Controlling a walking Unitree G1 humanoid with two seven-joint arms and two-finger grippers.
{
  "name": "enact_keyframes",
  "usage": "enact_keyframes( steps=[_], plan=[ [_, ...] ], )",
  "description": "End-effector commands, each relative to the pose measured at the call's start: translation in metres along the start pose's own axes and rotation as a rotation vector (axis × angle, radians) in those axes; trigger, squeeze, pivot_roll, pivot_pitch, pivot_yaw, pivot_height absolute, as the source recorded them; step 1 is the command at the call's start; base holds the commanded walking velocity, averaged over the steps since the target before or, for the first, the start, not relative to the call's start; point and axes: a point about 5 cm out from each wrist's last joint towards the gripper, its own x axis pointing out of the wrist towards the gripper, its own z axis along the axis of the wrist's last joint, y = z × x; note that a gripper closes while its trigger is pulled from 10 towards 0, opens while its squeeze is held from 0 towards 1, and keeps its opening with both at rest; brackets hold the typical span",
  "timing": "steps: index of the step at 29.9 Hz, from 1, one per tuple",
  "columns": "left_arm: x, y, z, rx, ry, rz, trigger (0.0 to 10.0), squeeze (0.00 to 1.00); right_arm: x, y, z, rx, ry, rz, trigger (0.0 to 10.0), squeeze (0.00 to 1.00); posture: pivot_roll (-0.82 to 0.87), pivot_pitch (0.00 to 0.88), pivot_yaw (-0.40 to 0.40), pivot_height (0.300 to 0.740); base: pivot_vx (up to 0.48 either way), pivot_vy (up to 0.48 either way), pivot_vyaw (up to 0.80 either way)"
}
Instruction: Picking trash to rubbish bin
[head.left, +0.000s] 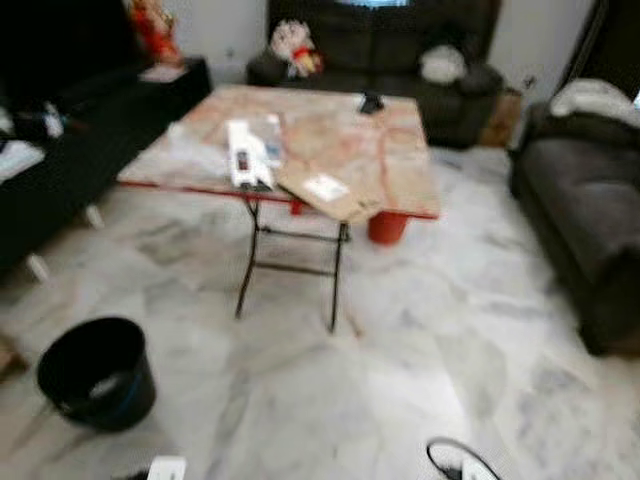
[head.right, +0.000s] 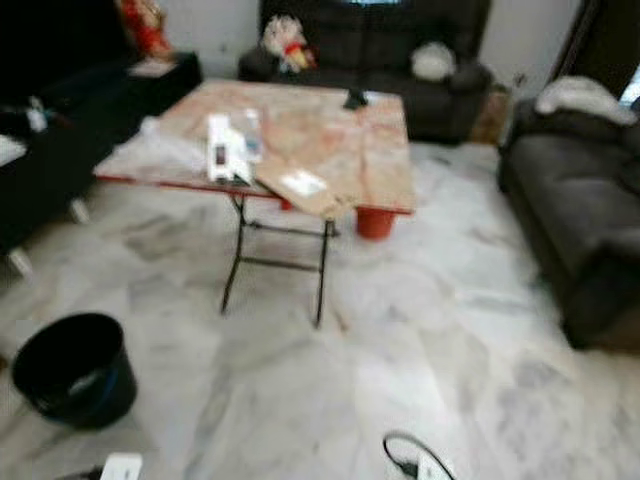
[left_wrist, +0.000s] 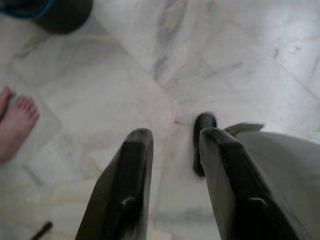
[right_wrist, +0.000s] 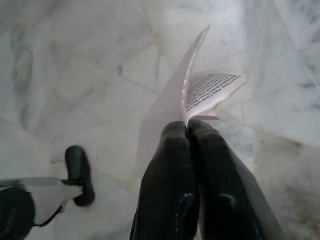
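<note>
Step in hand, by judgement: carrying held trash to the black rubbish bin (head.left: 97, 372), which stands on the marble floor (head.left: 400, 340) at the lower left of the left eye view, near the robot; to do it well, the right arm should cross toward the bin, hold the paper squarely over the opening, and part the fingers only once above the rim, since a light sheet may drift wide.

Right gripper (right_wrist: 187, 125): fingers clenched together on a folded sheet of printed paper (right_wrist: 207, 90), which stands up from the tips, pointing at the floor.

Left gripper (left_wrist: 172, 137): fingers released, moderately parted, holding and touching nothing; a person's bare foot (left_wrist: 15, 125) lies at the left edge of that view.

More litter, including a white box (head.left: 248, 155), remains on the folding table (head.left: 390, 160) in the upper centre.
</note>
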Motion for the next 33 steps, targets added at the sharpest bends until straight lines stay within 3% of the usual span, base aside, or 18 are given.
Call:
enact_keyframes(
  steps=[1, 23, 27, 33],
  plan=[
    [-0.001, 0.004, -0.005, 0.001, 0.02, 0.009, 10.0, 0.0, 0.001, 0.005, 0.004, -0.008, -0.011, 0.008, 10.0, 0.0, 0.14, 0.0, -0.071, 0.74, 0.0, 0.0, 0.79],
    [-0.003, 0.004, -0.01, -0.007, 0.036, 0.013, 10.0, 0.0, 0.002, 0.004, 0.009, -0.023, -0.024, 0.01, 10.0, 0.0, 0.14, 0.0, -0.078, 0.74, 0.0, 0.0, 0.79],
    [-0.002, 0.004, -0.007, -0.008, 0.029, 0.013, 10.0, 0.0, 0.002, 0.005, 0.012, 0.018, -0.048, 0.014, 10.0, 0.0, 0.14, 0.0, -0.078, 0.74, 0.0, 0.0, 0.0],
    [-0.001, 0.002, -0.005, 0.005, 0.024, 0.014, 10.0, 0.0, 0.002, 0.007, 0.015, 0.005, -0.057, 0.025, 10.0, 0.0, 0.14, 0.0, -0.078, 0.74, 0.096, 0.0, 0.0]
  ],
)
